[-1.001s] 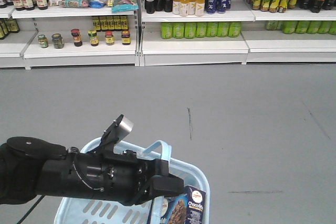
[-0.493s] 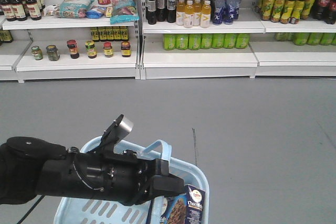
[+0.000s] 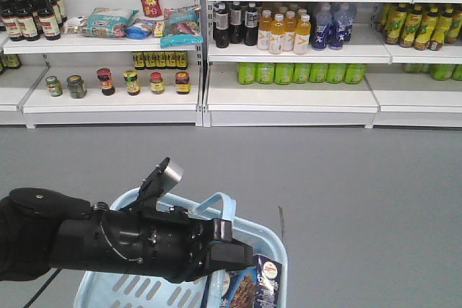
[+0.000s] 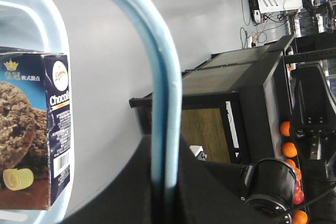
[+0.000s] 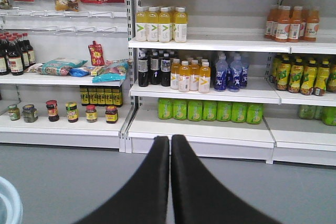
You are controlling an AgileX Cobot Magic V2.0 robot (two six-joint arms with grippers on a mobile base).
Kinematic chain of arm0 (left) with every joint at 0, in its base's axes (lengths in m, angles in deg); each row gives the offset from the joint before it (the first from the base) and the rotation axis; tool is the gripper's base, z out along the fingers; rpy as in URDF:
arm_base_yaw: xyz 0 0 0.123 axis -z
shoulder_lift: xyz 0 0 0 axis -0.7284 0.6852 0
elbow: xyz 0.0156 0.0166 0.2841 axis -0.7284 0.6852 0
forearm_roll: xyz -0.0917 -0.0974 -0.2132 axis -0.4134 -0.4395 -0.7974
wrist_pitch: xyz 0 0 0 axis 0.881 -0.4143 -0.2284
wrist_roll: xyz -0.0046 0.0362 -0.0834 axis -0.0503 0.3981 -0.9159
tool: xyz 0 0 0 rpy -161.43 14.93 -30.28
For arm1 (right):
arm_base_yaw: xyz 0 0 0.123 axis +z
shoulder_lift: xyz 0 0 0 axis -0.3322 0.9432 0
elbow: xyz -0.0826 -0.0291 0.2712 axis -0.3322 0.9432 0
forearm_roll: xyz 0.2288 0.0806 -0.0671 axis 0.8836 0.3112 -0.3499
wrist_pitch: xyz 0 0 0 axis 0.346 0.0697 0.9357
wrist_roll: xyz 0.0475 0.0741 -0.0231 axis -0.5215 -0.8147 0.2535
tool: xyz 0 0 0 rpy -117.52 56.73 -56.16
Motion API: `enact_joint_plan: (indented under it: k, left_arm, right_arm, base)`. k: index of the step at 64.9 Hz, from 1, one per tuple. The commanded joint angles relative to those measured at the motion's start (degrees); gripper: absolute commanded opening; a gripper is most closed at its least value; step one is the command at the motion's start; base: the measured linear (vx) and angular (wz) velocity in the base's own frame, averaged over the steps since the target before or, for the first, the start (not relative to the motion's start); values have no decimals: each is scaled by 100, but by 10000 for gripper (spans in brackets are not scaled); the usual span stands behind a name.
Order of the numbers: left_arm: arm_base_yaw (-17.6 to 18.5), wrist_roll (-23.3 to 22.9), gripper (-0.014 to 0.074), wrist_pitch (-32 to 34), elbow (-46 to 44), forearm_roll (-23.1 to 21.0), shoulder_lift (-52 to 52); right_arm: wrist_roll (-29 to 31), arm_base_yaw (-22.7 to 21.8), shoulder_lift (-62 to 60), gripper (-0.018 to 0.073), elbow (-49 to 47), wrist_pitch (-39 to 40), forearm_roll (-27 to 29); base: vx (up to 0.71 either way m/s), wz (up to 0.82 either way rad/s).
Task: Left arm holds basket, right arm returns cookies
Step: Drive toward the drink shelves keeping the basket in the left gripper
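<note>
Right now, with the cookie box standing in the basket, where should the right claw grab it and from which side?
Grip the cookie box by its top end, across the narrow sides, coming straight down from above. It stands upright in the basket corner, top uncovered, and the left claw holding the handle crowds its left.

basket [image 3: 279, 249]: lower part runs off the bottom edge; part of the rim is behind the left arm [image 3: 108, 243].
left arm: rear end is off the left edge.
cookies carton [image 3: 258, 288]: bottom cut off in the front view.
left gripper [image 4: 164, 148]: finger roots are off the bottom edge.
right gripper [image 5: 169, 145]: only the fingers show.
jars [image 3: 105, 81]: labels too small to read.
</note>
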Motion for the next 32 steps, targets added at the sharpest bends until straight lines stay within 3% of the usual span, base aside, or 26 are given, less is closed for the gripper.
enact_joint_plan:
  k: [1,32]
  left_arm:
    - [5,53,-8,-301,-163,-520,-200]
    - [5,53,-6,-301,-163,-520,-200]
  right_arm:
    - [0,-17,-49,-8,13,418,-21]
    - [0,-17,-49,-8,13,418,-21]
  base:
    - [34,2]
    - [35,-4]
